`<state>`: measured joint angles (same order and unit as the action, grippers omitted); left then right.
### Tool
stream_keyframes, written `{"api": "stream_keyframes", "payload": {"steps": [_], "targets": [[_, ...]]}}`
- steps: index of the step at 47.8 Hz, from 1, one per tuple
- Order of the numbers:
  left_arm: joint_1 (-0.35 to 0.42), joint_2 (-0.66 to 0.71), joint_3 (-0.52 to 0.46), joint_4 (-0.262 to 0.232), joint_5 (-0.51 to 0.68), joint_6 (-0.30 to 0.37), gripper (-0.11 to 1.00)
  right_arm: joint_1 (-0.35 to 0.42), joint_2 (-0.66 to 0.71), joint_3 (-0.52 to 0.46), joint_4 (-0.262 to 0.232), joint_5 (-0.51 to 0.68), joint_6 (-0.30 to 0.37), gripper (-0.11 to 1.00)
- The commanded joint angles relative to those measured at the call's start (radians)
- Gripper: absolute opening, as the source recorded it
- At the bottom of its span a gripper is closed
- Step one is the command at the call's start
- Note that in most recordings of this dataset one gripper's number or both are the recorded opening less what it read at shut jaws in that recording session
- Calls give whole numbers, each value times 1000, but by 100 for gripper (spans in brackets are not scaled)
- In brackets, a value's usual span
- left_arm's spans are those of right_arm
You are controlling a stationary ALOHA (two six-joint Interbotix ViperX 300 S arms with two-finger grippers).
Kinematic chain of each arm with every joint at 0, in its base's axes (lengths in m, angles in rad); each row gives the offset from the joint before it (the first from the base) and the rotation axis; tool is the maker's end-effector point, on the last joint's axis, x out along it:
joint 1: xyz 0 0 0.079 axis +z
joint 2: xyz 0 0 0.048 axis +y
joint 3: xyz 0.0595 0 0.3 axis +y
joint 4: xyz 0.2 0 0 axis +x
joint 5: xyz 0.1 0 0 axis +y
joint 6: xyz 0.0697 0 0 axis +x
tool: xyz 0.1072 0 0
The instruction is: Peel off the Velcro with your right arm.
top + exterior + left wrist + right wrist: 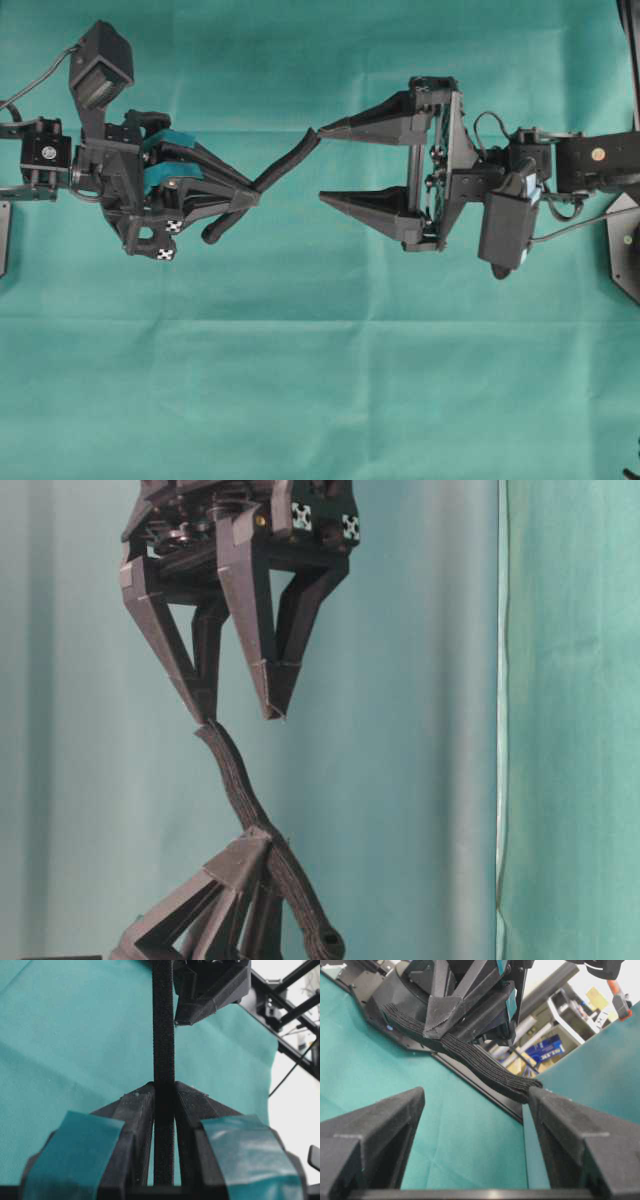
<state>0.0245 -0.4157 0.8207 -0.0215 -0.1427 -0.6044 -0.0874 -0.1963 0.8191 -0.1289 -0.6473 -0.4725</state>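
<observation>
Now | right arm's jaws (320, 165) gape, upper tip touching the Velcro's (285, 163) free end, nothing pinched | Velcro hangs mid-air over the green counter (320, 380) | left jaws (250, 198) clamp its middle | advice: centre one layer's end between the tips, close, pull away steadily.

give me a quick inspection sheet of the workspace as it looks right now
surface: teal cloth, creased, covers the table.
job's things: the Velcro, a black strip held in the air between the two arms, bending along its length; one end hangs free below the left gripper.
clutter: nothing seen on the cloth.
grippers: left gripper shut on the Velcro; right gripper open, one fingertip touching the strip's far end, the other finger well apart.
cables: thin black cable by the left wrist camera; another runs from the right wrist camera.
surroundings: teal backdrop behind; blurred shelves and boxes beyond the table.
</observation>
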Motion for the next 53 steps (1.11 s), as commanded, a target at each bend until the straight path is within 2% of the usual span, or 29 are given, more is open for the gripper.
{"api": "stream_keyframes", "payload": {"steps": [1, 6, 19, 53], "targets": [[3, -18, -11, -2, -11, 0, 10, 3, -8, -15, 0, -9, 2, 37], [3, -21, -12, -2, -9, 0, 10, 3, -8, -14, -2, -9, 2, 35], [3, -23, -11, -2, -11, 0, 10, 3, -8, -8, -2, -9, 2, 15], [3, -23, -12, -2, -12, 0, 10, 3, -32, 21, -2, -9, 3, 14]]}}
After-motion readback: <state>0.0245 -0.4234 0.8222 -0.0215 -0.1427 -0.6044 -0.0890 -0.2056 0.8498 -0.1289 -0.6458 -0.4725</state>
